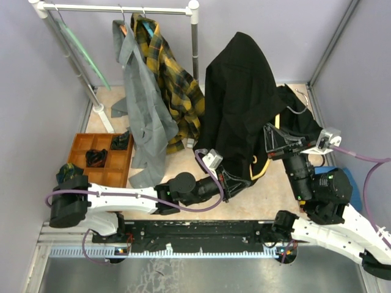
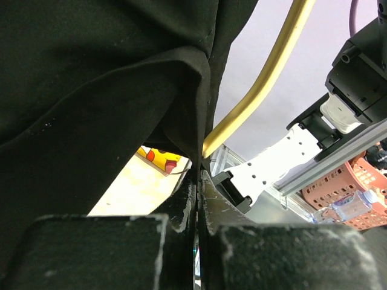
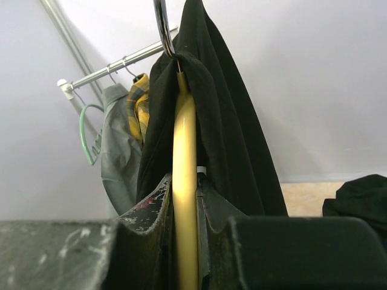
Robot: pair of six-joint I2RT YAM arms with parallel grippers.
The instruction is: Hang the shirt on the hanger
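The black shirt hangs draped over the yellow hanger, held upright mid-table. My right gripper is shut on the hanger. In the right wrist view the yellow bar runs up between the jaws of my right gripper to the silver hook, with the shirt folded over both sides. My left gripper is shut on the shirt's lower edge. In the left wrist view my left gripper pinches the black fabric, and the hanger curves past on the right.
A rail at the back carries a grey garment, a plaid shirt and a pale green hanger. Another black garment lies at the right. An orange tray sits at the left.
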